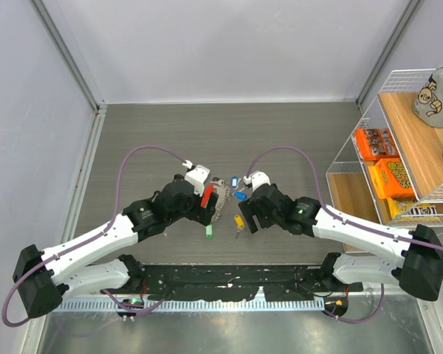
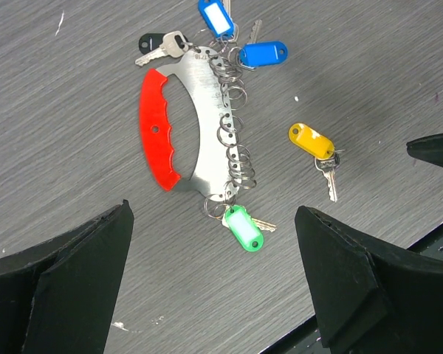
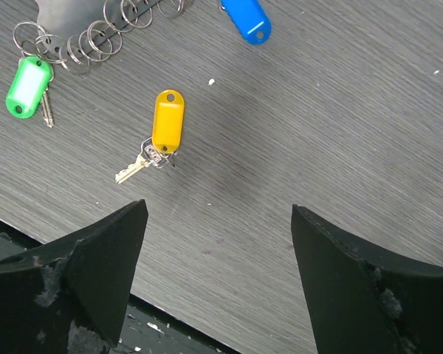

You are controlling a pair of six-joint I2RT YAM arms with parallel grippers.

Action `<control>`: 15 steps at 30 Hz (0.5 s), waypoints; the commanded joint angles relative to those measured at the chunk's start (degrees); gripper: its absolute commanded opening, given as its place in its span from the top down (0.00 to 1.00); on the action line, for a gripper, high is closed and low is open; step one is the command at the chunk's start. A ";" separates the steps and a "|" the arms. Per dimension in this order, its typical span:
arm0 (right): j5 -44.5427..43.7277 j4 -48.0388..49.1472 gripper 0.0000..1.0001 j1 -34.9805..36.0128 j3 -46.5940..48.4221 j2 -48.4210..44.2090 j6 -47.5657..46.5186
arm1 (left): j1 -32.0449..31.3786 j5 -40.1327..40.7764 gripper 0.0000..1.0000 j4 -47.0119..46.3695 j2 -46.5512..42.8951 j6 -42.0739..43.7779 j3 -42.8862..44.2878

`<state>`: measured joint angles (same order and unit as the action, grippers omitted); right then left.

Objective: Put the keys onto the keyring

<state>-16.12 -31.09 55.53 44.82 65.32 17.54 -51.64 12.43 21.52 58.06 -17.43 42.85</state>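
Yellow-tagged key (image 3: 167, 122) lies loose ahead of spread right jaws, off toward one finger; centre first, then pinch its tag. Left jaws spread, keyring chain (image 2: 232, 140) ahead.

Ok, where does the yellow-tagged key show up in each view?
Top external: yellow-tagged key just below centre, lying alone.
Left wrist: right of centre, upper half.
Right wrist: left of centre, upper half.
Shared landmark: green tag, seen in all three.

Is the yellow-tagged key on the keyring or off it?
Off. The yellow-tagged key lies alone on the table, with bare surface between it and the row of rings.
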 commanded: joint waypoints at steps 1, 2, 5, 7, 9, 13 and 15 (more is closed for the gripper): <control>1.00 6.48 0.18 0.28 0.09 0.33 1.44 | -0.13 -0.39 0.01 -4.55 -0.06 -1.20 -0.49; 1.26 6.74 0.18 0.37 0.27 0.68 1.62 | -0.13 -0.21 0.01 -4.73 0.47 -1.55 -0.23; 1.53 7.01 0.20 0.28 0.71 1.30 2.06 | -0.13 0.84 0.03 -4.73 2.93 -2.69 0.56; 0.83 7.53 0.19 0.37 0.27 0.87 1.89 | -0.13 1.37 0.05 -4.21 4.25 -3.39 1.35; 0.21 8.50 0.18 0.37 -0.96 0.08 1.71 | -0.13 1.72 0.07 -3.68 5.39 -3.84 2.15; 0.04 9.47 0.14 0.37 -1.40 -0.72 1.45 | -0.13 1.73 0.10 -3.41 8.20 -5.59 3.46; -0.40 9.30 0.13 0.37 -1.31 -1.77 1.27 | -0.13 1.20 0.12 -3.06 10.04 -7.08 4.34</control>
<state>-15.09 -24.56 55.53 43.24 66.41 18.44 -51.64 13.02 20.01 66.17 -21.21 43.46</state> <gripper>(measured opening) 0.856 0.897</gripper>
